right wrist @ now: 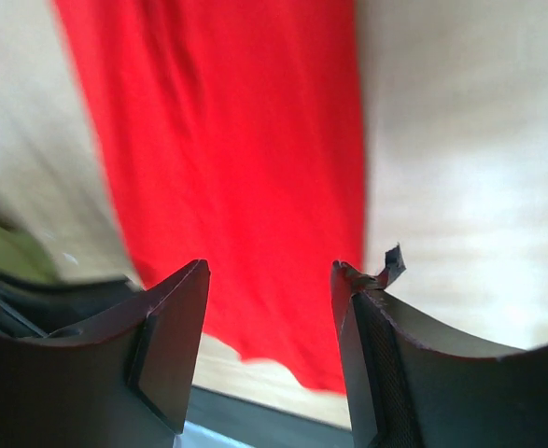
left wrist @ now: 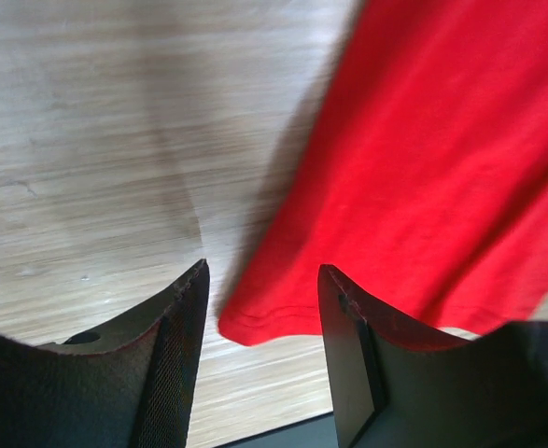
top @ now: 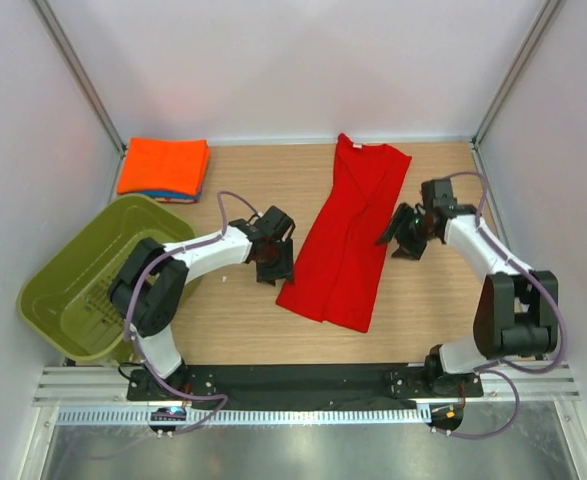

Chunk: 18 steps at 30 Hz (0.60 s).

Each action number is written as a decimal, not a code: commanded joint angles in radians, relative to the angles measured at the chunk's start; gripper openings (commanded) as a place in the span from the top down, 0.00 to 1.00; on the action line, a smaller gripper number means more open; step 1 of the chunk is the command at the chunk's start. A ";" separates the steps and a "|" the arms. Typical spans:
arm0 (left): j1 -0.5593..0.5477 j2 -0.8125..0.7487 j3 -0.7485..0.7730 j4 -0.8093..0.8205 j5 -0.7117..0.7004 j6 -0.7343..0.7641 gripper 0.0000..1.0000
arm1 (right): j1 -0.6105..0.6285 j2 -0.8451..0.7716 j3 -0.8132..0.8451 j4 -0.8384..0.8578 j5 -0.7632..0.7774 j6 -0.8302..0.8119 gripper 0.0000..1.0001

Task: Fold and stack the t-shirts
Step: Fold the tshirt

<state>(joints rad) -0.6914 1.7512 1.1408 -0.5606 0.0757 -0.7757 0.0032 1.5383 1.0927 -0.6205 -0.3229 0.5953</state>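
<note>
The left hand [top: 273, 252] hangs low over the counter [top: 243, 330] with its two fingers apart and nothing between them. Its wrist view shows bare wood under the gap and the near-left corner of the red shirt [top: 343, 240] just ahead. The right hand [top: 405, 232] is also spread and empty, with the cloth filling the view beyond its fingertips. From above, the red shirt lies flat between the two hands as a long narrow strip that looks already folded in along its length. Its collar end is toward the back wall and its hem end is toward the arm bases, and the strip slants a little to the left as it comes nearer. The left hand is just beside the strip's left edge, toward the hem half. The right hand is just beside the right edge, farther up toward the middle. So the long axis runs away from the robot, and each hand has the shirt inward of it. A crosswise fold, hem toward collar, is probably next, and the left hand is nearer the hem. Well apart, in the far-left corner, the orange shirt [top: 163, 165] lies folded on the blue shirt [top: 173, 196], with the green basket [top: 43, 285] nearer on that side.
</note>
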 commanded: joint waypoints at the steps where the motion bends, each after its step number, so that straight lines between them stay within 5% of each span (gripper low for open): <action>1: 0.003 0.011 -0.027 -0.002 -0.023 0.047 0.48 | 0.058 -0.111 -0.161 -0.041 0.111 0.006 0.39; 5: 0.001 0.024 -0.096 0.075 0.048 0.049 0.49 | 0.104 -0.246 -0.324 -0.028 0.120 0.034 0.41; 12: -0.045 -0.002 -0.200 0.146 0.128 0.003 0.94 | 0.214 -0.308 -0.453 0.042 0.099 0.113 0.45; 18: -0.106 -0.110 -0.283 0.148 0.072 -0.092 1.00 | 0.265 -0.311 -0.467 -0.024 0.176 0.135 0.53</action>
<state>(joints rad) -0.7666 1.6794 0.9081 -0.3828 0.1883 -0.8143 0.2558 1.2549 0.6277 -0.6277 -0.2104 0.6971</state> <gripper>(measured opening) 0.008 0.494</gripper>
